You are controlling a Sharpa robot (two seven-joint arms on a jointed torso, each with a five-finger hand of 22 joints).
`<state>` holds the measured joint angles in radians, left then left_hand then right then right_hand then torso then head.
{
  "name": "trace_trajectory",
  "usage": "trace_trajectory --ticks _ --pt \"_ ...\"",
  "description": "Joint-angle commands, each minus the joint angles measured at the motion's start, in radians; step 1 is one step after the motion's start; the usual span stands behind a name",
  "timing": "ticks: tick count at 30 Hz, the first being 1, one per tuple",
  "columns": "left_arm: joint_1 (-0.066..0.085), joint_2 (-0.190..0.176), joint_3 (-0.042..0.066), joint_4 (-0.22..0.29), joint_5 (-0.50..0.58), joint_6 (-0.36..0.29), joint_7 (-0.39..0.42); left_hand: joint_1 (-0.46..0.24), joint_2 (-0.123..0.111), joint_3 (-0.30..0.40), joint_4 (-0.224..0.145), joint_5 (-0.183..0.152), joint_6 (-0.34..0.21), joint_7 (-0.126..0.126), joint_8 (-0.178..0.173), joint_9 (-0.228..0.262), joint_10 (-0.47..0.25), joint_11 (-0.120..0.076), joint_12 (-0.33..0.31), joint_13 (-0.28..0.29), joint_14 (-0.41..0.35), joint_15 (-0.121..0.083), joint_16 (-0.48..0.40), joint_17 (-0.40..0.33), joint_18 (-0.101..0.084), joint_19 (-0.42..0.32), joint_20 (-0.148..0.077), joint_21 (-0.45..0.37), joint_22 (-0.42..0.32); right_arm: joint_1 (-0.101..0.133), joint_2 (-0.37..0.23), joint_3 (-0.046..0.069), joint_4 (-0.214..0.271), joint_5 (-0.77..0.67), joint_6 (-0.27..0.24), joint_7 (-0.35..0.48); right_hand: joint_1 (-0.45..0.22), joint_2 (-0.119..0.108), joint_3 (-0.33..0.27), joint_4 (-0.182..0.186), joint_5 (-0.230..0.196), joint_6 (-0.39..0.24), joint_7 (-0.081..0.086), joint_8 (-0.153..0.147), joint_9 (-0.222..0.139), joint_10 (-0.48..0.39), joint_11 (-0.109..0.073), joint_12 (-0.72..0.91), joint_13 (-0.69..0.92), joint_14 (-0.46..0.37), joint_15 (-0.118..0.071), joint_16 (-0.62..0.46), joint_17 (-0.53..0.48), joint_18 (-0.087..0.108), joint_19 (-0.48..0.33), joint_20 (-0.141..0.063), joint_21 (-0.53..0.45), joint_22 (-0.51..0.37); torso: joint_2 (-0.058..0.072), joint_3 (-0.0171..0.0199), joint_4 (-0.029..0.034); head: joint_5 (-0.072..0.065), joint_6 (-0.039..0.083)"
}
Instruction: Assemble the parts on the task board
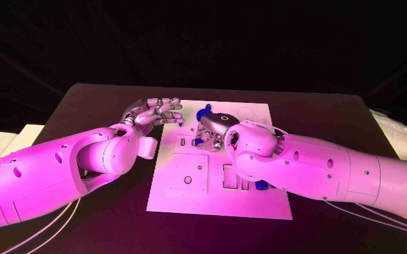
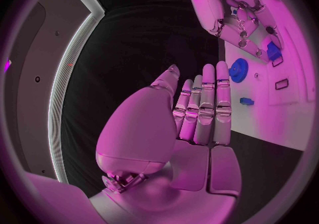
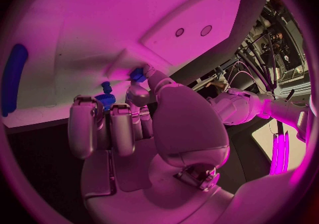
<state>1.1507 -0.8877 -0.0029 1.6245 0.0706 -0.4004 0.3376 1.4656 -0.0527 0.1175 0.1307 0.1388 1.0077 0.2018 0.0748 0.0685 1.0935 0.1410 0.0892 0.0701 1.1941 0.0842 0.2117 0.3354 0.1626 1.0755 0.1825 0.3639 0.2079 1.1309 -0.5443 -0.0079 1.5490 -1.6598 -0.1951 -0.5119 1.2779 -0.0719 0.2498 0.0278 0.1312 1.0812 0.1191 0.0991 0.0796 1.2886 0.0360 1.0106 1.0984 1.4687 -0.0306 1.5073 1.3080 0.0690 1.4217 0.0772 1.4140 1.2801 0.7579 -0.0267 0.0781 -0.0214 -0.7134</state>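
Task board [image 1: 216, 198] lies in the middle of the black table [image 1: 84, 98], long edges running away from the robot.

Left hand [image 1: 154, 113] sits at the board's far left edge, fingers [image 2: 207, 107] straight and close together, holding nothing.

Right hand [image 1: 217, 129] is curled down over the board's middle. Thumb and one finger meet on a small blue part [image 3: 137, 74] against the board; whether it is truly gripped or only touched I cannot tell.

A second small blue part [image 3: 106, 98] stands just beside the other fingers.

A blue gear [image 2: 238, 68] lies near the far edge. A long blue piece [image 3: 13, 79] lies flat, well apart. Another blue piece [image 1: 261, 184] shows by the near right edge, partly under the right forearm.
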Motion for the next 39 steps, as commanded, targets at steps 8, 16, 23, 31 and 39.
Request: trace_trajectory --ticks 8,16,23,31,39 --pt "0.001 0.001 0.001 0.003 0.001 0.014 -0.001 -0.003 -0.001 0.000 -0.004 -0.006 0.000 0.003 -0.004 0.002 0.003 0.004 -0.003 -0.001 -0.005 -0.001 -0.003 0.001 0.013 -0.008 -0.001 0.007 0.001 -0.008 0.005 -0.013 -0.019 -0.026 0.120 -0.038 -0.007 -0.001 0.003 0.008 0.004 0.004 0.000 0.002 0.000 0.001 -0.002 -0.001 0.000 0.080 -0.006 0.002 0.157 -0.007 -0.001 -0.006 0.004 -0.001 0.000 -0.0005 0.0000 0.001 -0.001" --pt "0.001 0.001 0.000 0.005 0.001 0.014 -0.002 -0.003 -0.001 0.000 -0.005 -0.006 0.000 0.003 -0.004 0.001 0.002 0.004 -0.003 -0.001 -0.006 -0.001 -0.004 0.002 0.013 -0.008 -0.001 0.007 0.001 -0.002 0.011 -0.015 -0.025 -0.033 0.092 -0.028 -0.002 0.014 0.017 0.016 0.041 0.024 -0.007 0.010 0.003 0.025 -0.008 0.039 0.032 0.080 -0.011 0.002 0.157 -0.007 0.001 -0.009 0.006 0.003 0.000 -0.0001 -0.0002 0.000 0.000" --pt "0.001 0.000 0.000 0.005 0.001 0.014 -0.003 -0.002 0.000 0.001 -0.006 -0.005 0.000 0.003 -0.004 0.002 0.002 0.004 -0.003 -0.001 -0.006 -0.001 -0.004 0.002 0.013 -0.008 -0.001 0.008 0.002 -0.002 -0.011 -0.015 -0.002 -0.026 -0.096 0.042 0.011 0.029 0.038 0.016 0.063 0.043 -0.017 0.017 0.007 0.057 -0.016 0.095 0.080 0.081 -0.017 0.004 0.161 -0.009 0.006 -0.014 0.011 0.012 -0.001 -0.0002 0.0003 -0.001 0.002" --pt "0.000 0.000 0.000 0.002 0.001 0.015 -0.007 -0.001 0.001 0.002 -0.007 -0.005 0.000 0.003 -0.004 0.002 0.002 0.004 -0.004 -0.001 -0.005 -0.001 -0.004 0.003 0.013 -0.008 -0.001 0.008 0.002 -0.001 -0.066 -0.014 0.033 0.086 -0.263 0.208 0.017 0.025 0.050 0.011 0.079 0.043 -0.017 0.014 0.007 0.053 -0.018 0.086 0.075 0.083 -0.019 0.010 0.170 -0.013 0.014 -0.017 0.019 0.028 -0.005 -0.0005 -0.0001 -0.001 0.010" --pt "-0.002 -0.002 -0.002 0.000 0.000 0.017 -0.017 -0.010 0.004 0.004 -0.007 -0.006 0.005 0.004 -0.003 0.002 0.014 0.001 -0.001 0.001 0.017 -0.007 0.009 0.017 0.016 0.001 -0.004 0.022 0.012 -0.001 -0.136 -0.010 0.083 0.196 -0.334 0.335 0.016 0.023 0.051 0.012 0.083 0.042 -0.016 0.013 0.006 0.052 -0.017 0.085 0.075 0.084 -0.019 0.011 0.172 -0.013 0.015 -0.017 0.020 0.029 -0.005 0.0019 -0.0018 0.003 0.022"
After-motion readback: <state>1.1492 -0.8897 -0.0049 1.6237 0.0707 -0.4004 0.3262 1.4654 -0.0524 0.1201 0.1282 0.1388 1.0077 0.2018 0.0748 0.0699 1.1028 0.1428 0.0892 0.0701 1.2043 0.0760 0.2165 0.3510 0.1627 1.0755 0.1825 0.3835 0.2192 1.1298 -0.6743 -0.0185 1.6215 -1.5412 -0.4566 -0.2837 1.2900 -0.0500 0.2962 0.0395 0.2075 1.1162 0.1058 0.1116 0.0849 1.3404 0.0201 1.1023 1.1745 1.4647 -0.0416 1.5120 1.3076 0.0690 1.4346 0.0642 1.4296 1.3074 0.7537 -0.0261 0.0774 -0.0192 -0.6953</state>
